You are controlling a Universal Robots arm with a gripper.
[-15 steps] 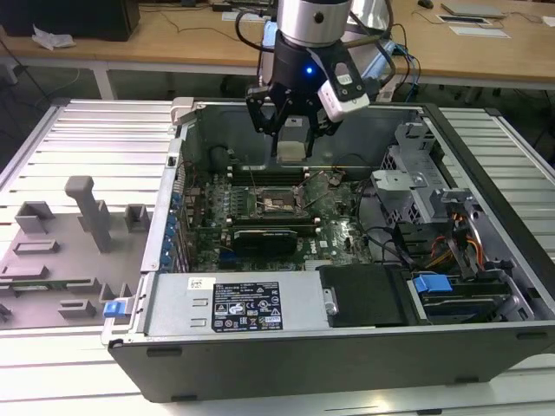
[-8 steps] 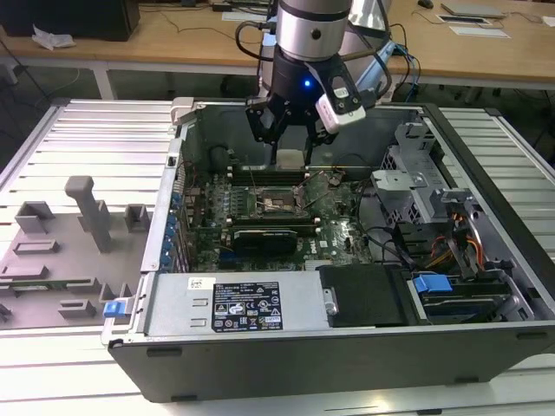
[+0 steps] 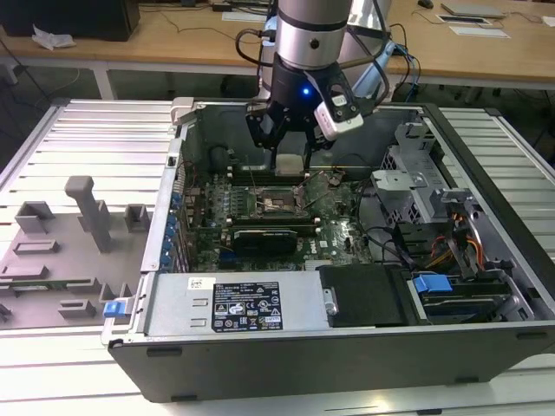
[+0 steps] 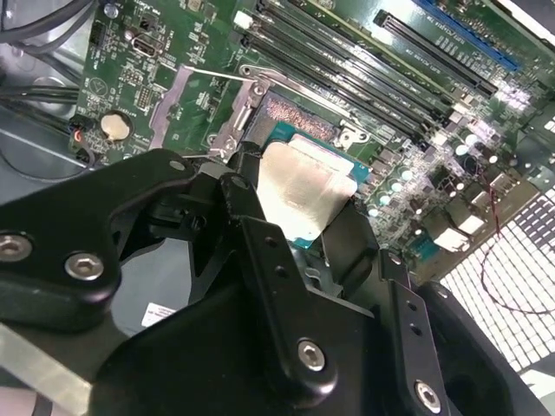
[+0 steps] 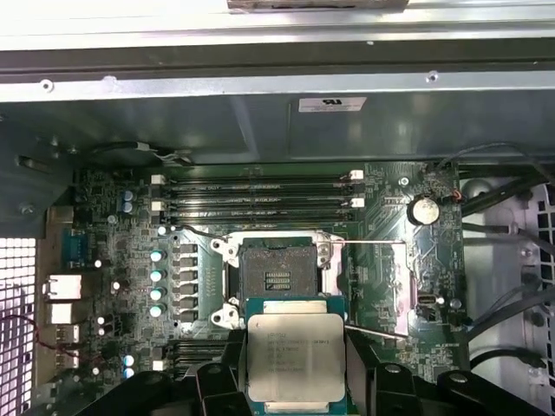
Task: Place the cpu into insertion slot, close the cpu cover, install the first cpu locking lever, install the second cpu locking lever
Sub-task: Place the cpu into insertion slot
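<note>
Nearest in the exterior view is the open computer case (image 3: 347, 364). Just inside its near wall sits the labelled power supply (image 3: 247, 303), with a blue-tabbed drive bay (image 3: 434, 286) to the exterior view's right. To the exterior view's left of the case, a grey fixture tray (image 3: 61, 251) lies on the ribbed metal table (image 3: 87, 130).

Further in, on the green motherboard (image 3: 338, 230), a long black card (image 3: 264, 237) lies just in front of the insertion slot (image 3: 276, 202). The slot's dark centre is exposed inside its silvery rim.

Above and just behind the slot hangs the gripper (image 3: 289, 154). Its black fingers (image 4: 260, 251) are clamped on opposite edges of the cpu (image 3: 289, 162). The chip is held flat, metal top up, in the air and clear of the board. In the first wrist view its far edge covers the slot's near rim, while the rest of the socket lies uncovered beyond it.

The cpu cover (image 4: 171, 102) is swung open off the slot, on the side toward the coin cell battery (image 4: 114, 127). A thin wire lever (image 5: 371, 241) stretches out from the socket's corner over that same side.

Beyond the socket run the long narrow memory slots (image 5: 260, 195). Behind them are the case's grey far wall (image 5: 217, 121) and, farthest off, a wooden desk (image 3: 173, 39).
</note>
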